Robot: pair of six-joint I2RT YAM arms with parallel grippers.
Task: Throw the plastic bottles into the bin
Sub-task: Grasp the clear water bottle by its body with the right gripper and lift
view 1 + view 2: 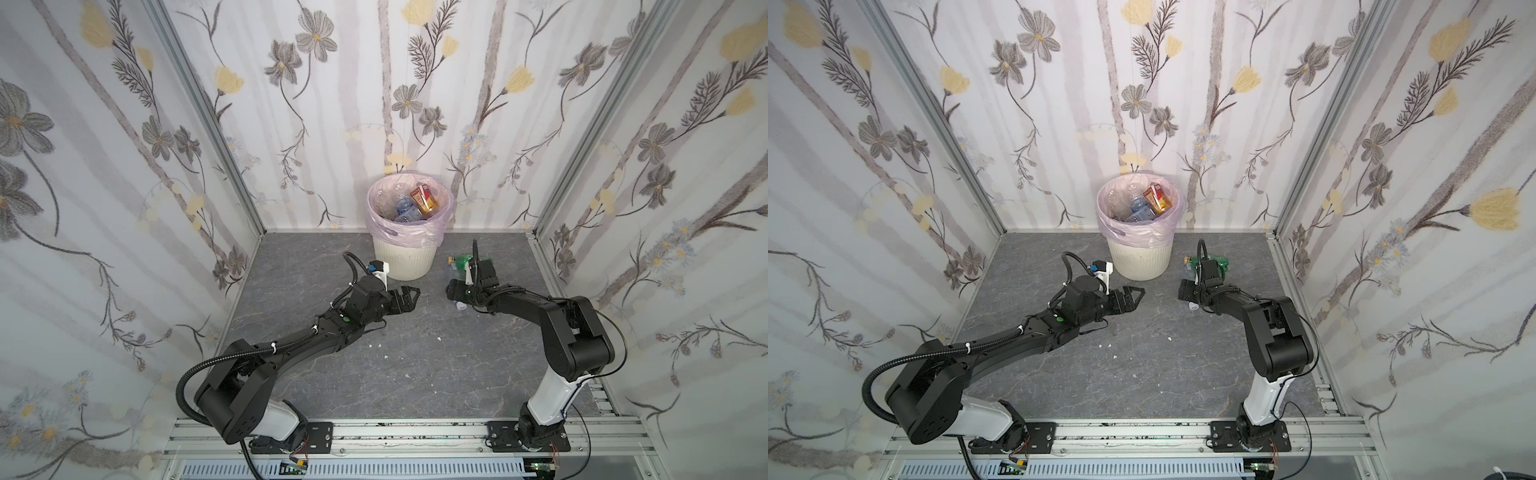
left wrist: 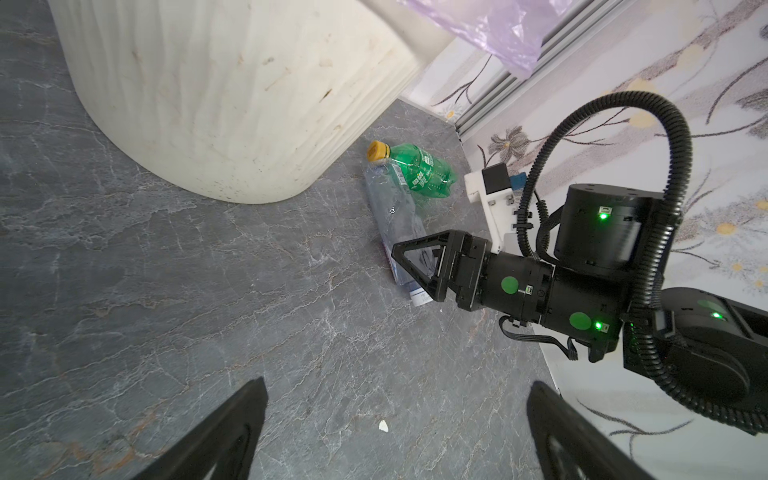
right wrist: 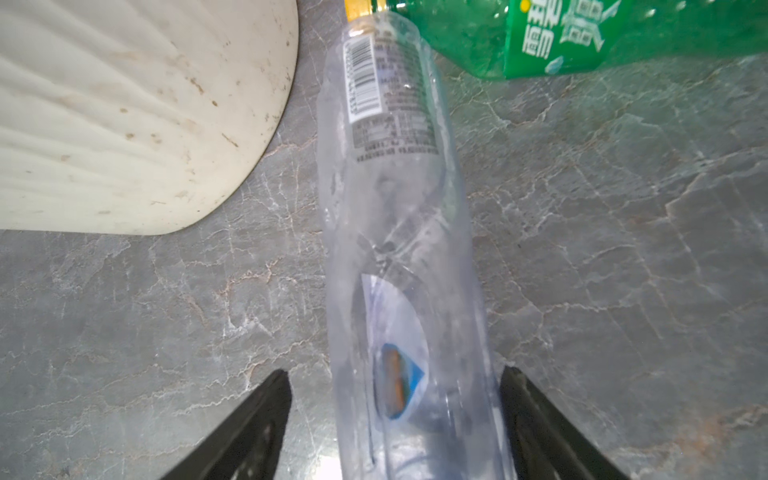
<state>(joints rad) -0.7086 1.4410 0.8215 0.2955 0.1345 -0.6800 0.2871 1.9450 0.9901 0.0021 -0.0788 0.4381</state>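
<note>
The cream ribbed bin (image 1: 401,257) (image 1: 1140,259) with its pink bag stands at the back wall and holds several plastic bottles (image 1: 405,205), one of them orange. To its right a clear bottle (image 3: 399,232) (image 2: 395,212) lies on the grey floor, and a green bottle (image 1: 461,262) (image 3: 561,37) with a yellow cap lies at its far end. My right gripper (image 3: 395,374) (image 1: 455,291) is low over the clear bottle with a finger on each side, open, floor showing beside one finger. My left gripper (image 1: 415,293) (image 2: 397,384) hovers open and empty in front of the bin.
Flowered walls close in the back and both sides; the back wall stands close behind the green bottle. Small white scraps (image 1: 386,356) lie on the floor mid-table. A metal rail (image 1: 415,432) runs along the front edge.
</note>
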